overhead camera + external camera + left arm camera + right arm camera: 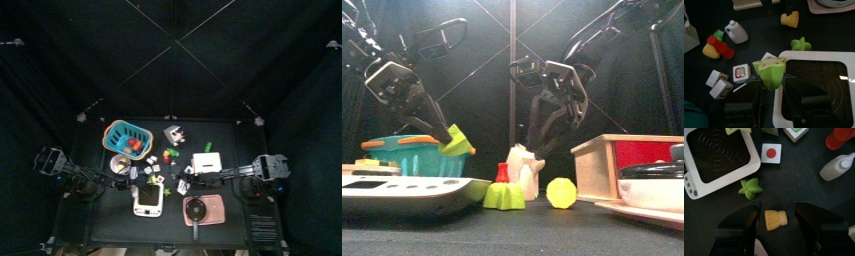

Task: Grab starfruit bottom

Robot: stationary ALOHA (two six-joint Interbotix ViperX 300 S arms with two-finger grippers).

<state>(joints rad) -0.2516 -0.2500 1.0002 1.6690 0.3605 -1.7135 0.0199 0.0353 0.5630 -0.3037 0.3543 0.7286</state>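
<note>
My left gripper (771, 81) is shut on a green starfruit piece (771, 71) and holds it above the edge of the white toy cooktop (837, 57). A second green star-shaped piece (801, 44) lies on the table beside the cooktop; it also shows in the right wrist view (750, 188) and the front view (504, 196). My right gripper (777, 207) is open and empty, hanging over a yellow toy piece (775, 219), with the green star piece just off to one side of its jaws.
A white bottle (839, 167), a red toy (841, 137) and small picture blocks (741, 72) lie around. A teal basket (402, 155) stands at the left, a wooden box (616, 165) and a pan (656, 185) at the right.
</note>
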